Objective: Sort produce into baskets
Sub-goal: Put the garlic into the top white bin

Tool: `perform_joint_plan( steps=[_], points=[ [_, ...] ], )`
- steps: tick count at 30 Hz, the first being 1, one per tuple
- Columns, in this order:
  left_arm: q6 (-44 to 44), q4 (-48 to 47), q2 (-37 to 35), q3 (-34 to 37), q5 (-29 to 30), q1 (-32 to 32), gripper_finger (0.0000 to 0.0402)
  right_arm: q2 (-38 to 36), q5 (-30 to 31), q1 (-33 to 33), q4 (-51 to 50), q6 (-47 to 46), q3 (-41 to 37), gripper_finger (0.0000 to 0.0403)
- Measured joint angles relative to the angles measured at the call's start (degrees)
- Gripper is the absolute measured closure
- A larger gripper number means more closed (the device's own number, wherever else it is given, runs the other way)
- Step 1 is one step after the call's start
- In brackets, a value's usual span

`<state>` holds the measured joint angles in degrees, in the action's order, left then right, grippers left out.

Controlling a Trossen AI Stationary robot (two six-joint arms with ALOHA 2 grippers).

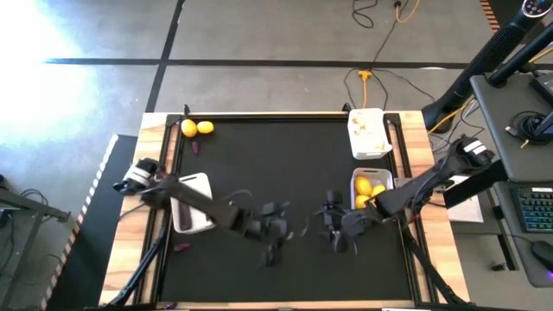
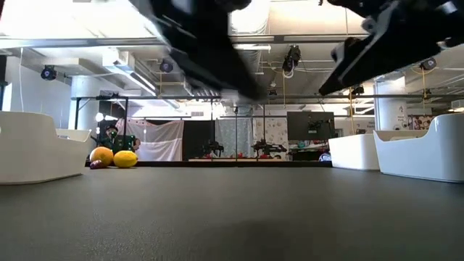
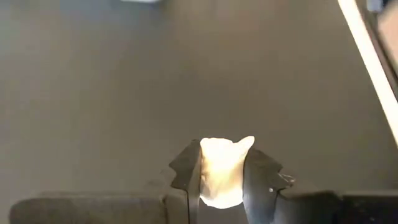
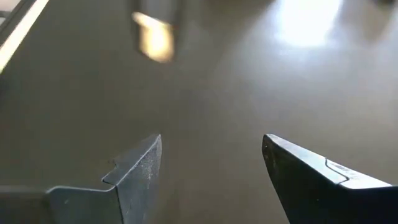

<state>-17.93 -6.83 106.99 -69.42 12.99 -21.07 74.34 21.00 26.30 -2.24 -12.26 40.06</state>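
High view shows the counter [image 1: 285, 155] half sorted: lemon basket [image 1: 371, 183] and garlic basket [image 1: 367, 131] partly filled, one orange and one lemon loose. Left tool [image 3: 222, 180] pinches a garlic bulb [image 3: 222, 168]; right tool [image 4: 211, 165] hangs spread.

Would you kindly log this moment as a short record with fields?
left pincer: shut on a garlic bulb, above mid-table
right pincer: open, empty, above mid-table
loose fruit: one orange, one lemon, far-left corner
right near basket: holds lemons
right far basket: holds whitish items
left basket: contents unclear
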Motion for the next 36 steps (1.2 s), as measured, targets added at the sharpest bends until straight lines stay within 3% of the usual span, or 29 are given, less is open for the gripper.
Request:
perform_joint_plan(
  steps=[4, 9, 14, 18, 26, 32, 36],
  points=[
    [1.84, 17.22, 3.16, 6.34, -0.25, 5.54, 0.0329, 2.34, 0.05, 1.42, -0.73, -3.66, -0.10, 0.0131],
    [0.98, 28.38, 8.87, 10.19, -1.53, 7.54, 0.0328, 8.31, 0.74, 1.58, 0.49, -6.44, -0.14, 0.0117],
    [-0.61, 31.95, 13.18, 10.24, -1.51, 7.55, 0.0312, 14.75, 4.59, 1.42, 2.66, -6.28, 0.58, 0.0096],
    [0.62, 31.44, 12.54, 10.61, -1.69, 7.51, 0.0266, 17.47, 4.60, 1.21, 3.33, -6.35, 3.16, 0.0084],
    [3.93, 29.02, -2.15, 19.01, -1.47, 6.57, 0.0167, 21.17, 4.41, -2.15, 10.12, -5.57, 4.78, 0.0080],
    [3.36, 40.07, -15.96, 32.30, 4.18, 3.01, 0.0156, 25.27, -1.02, -6.39, 18.48, -4.23, 4.86, 0.0089],
    [2.58, 44.40, -20.02, 38.47, 8.50, -0.20, 0.0159, 28.32, -1.95, -7.93, 20.82, -3.81, 5.03, 0.0105]
  ],
)
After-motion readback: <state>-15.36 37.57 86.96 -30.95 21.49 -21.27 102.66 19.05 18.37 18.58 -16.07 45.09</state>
